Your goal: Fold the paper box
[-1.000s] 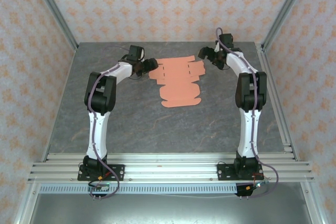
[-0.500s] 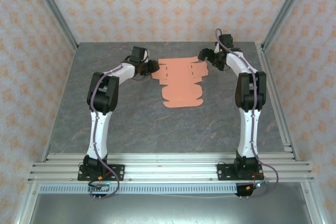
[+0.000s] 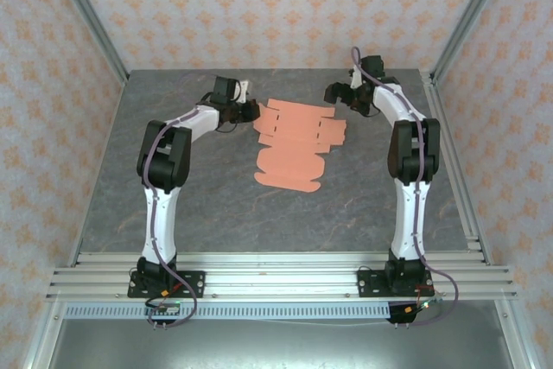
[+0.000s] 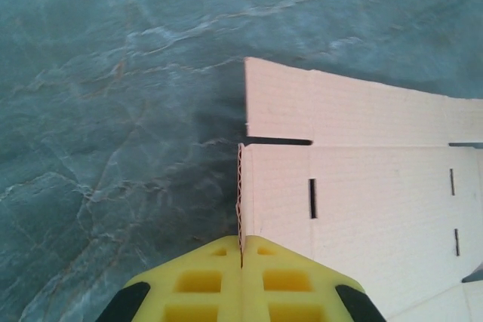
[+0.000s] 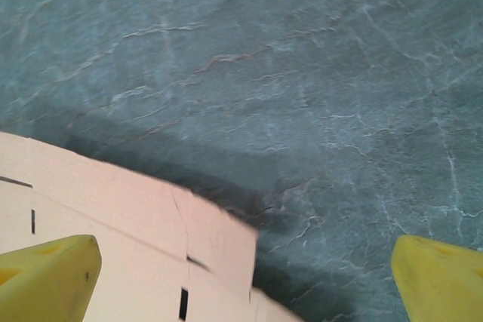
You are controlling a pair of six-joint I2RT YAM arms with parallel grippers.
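The paper box point(image 3: 294, 140) is a flat salmon-orange die-cut sheet with slots and rounded tabs, lying at the back middle of the grey table. My left gripper point(image 3: 251, 111) is at the sheet's left edge. In the left wrist view its yellow fingers point(image 4: 204, 280) are pressed together on the corrugated edge of the paper box point(image 4: 362, 186), which stands slightly off the table there. My right gripper point(image 3: 335, 92) hovers at the sheet's right back corner. Its yellow fingertips point(image 5: 45, 269) stand wide apart, with a corner of the paper box point(image 5: 113, 209) below them and nothing held.
The grey stone-pattern table point(image 3: 216, 205) spreads out in front of the sheet. Patterned walls and metal frame posts point(image 3: 91, 19) close in the back and sides. An aluminium rail point(image 3: 276, 270) carries both arm bases at the near edge.
My left gripper has gone from open to shut on the sheet's left edge. The sheet has turned, its near rounded end swinging left. The right gripper has stayed open, nearly still.
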